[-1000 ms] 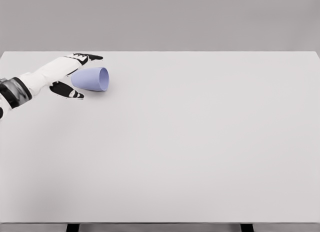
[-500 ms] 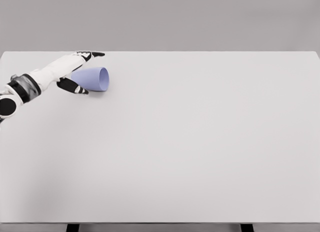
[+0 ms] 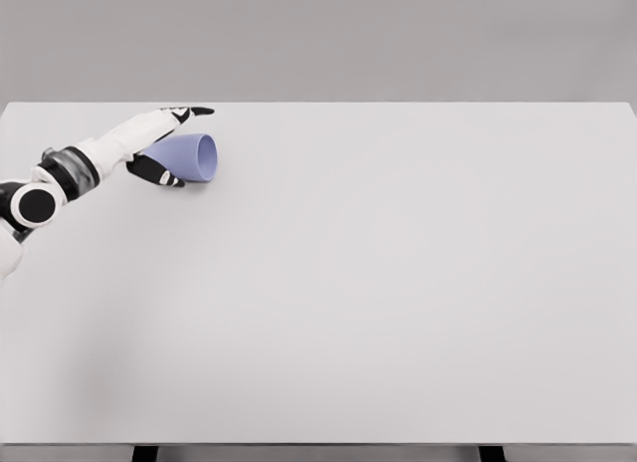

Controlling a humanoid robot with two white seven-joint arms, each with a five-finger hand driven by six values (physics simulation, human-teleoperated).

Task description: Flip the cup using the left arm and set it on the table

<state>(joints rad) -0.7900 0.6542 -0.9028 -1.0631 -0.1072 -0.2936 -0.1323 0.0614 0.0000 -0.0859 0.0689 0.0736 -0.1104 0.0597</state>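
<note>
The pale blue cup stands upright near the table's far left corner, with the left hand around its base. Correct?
Not quite. The head view shows the pale blue cup lying on its side, mouth facing right. It is near the white table's far left corner, left hand at its base.

You have one cup [image 3: 189,156] in view, pale blue and lying on its side. There is one table [image 3: 398,283] and one hand [image 3: 149,143], the left. That makes three things, one of each.
</note>
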